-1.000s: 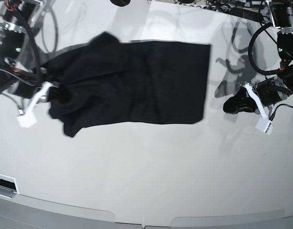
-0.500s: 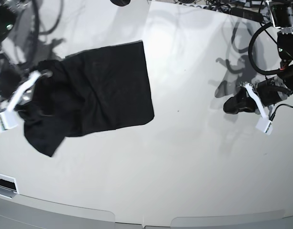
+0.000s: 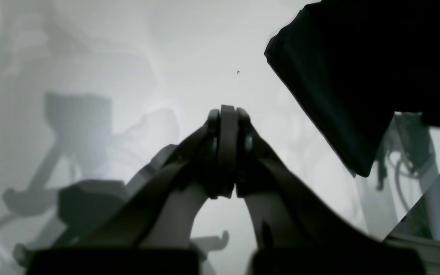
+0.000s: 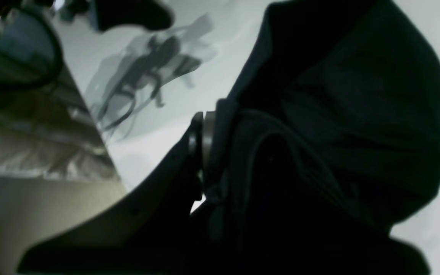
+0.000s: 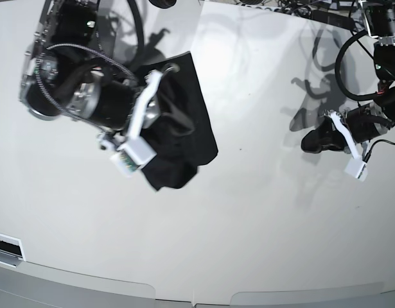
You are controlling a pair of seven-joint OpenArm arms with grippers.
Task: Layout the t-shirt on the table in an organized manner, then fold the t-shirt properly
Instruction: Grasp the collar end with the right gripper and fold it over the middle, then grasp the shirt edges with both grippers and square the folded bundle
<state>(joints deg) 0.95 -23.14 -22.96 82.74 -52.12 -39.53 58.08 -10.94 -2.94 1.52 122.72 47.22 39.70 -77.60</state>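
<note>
The laying-out step is judged to be in hand, and no fold is begun yet. The t-shirt (image 5: 184,138) is gathered in a hanging bunch and is held up by the right gripper (image 5: 166,74) on the left side of the base view, over the table (image 5: 261,218). In the right wrist view the cloth is seen pinched between the jaws near a ribbed seam, and it falls in thick folds in front of the camera. Whether the lower end touches the table cannot be told.

The left gripper (image 3: 225,114) is pressed together with nothing between its jaws, and it is held still well above the table, well apart from the shirt.

For the next move, the shirt probably has to be lowered and spread flat. A second corner likely has to be taken by the free arm, so that the cloth can be pulled open.
</note>
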